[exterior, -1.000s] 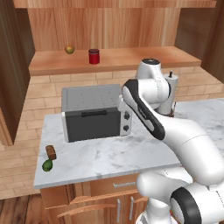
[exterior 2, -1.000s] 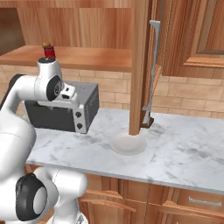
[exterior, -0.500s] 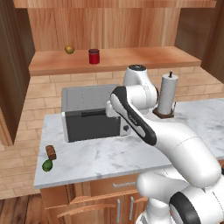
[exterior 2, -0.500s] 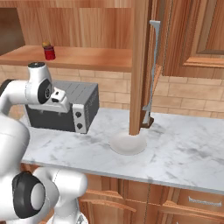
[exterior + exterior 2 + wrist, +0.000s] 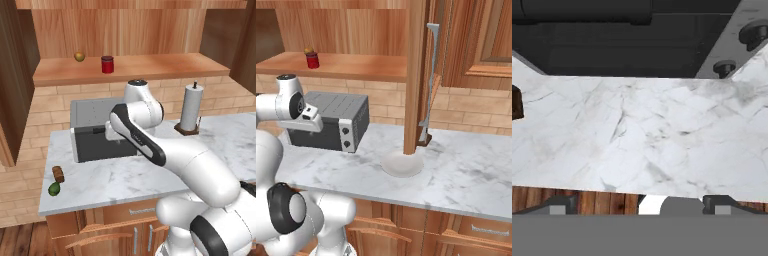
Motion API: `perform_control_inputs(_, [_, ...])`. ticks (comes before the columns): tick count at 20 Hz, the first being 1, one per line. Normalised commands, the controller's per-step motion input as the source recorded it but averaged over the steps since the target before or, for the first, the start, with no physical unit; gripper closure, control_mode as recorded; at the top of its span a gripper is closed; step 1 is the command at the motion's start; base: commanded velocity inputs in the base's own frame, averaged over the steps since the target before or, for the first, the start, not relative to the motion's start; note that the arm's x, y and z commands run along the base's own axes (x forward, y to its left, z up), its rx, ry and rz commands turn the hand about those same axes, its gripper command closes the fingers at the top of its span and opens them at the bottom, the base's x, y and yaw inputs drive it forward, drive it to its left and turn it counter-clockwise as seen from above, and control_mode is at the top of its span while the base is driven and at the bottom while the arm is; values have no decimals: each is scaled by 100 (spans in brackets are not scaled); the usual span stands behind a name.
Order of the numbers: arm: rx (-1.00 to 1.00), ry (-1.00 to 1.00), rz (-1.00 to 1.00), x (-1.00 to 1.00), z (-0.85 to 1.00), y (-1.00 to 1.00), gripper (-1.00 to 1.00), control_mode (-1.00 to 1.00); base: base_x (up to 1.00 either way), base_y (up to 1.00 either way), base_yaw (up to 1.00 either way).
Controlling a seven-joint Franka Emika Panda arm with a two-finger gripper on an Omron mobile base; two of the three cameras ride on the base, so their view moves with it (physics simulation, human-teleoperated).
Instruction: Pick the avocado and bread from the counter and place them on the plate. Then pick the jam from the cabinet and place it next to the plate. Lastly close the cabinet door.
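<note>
The gripper (image 5: pixel 640 202) looks down on the counter (image 5: pixel 642 140), its fingers (image 5: pixel 559 204) spread wide with nothing between them. The marble runs bare beneath it up to the dark front of the toaster oven (image 5: pixel 612 35) along the far side, and the wooden floor shows past the counter's near edge.

From the left base view, the arm reaches over the counter (image 5: pixel 115 180) in front of the toaster oven (image 5: pixel 92 132), which sits toward the back edge. The bread (image 5: pixel 58 174) and the avocado (image 5: pixel 54 188) lie close together near the counter's front left corner, the avocado nearer the edge; whether they touch is hard to tell at that size. In the hand view a brown bit at the left edge is probably the bread (image 5: pixel 516 102).

The plate (image 5: pixel 401 164) rests on the counter (image 5: pixel 466 175) to the right of the toaster oven (image 5: pixel 331 120), partly behind the open cabinet door (image 5: pixel 417 75). The jam (image 5: pixel 107 64) stands on the cabinet (image 5: pixel 130 65) shelf, with a yellowish round fruit (image 5: pixel 79 56) beside it. A paper towel holder (image 5: pixel 189 109) stands near the counter's back edge.
</note>
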Motion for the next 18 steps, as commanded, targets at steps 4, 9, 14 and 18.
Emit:
perform_control_inputs(4, [0, 4, 0, 0, -16, 50, -100, -100, 0, 0, 0])
perform_control_inputs(9, [0, 3, 0, 0, -16, 48, -100, -100, 0, 0, 0])
perform_control_inputs(14, [-1, 2, 0, 0, -18, 48, -100, -100, 0, 0, 0])
perform_control_inputs(18, [0, 3, 0, 0, -19, 45, -100, -100, 0, 0, 0])
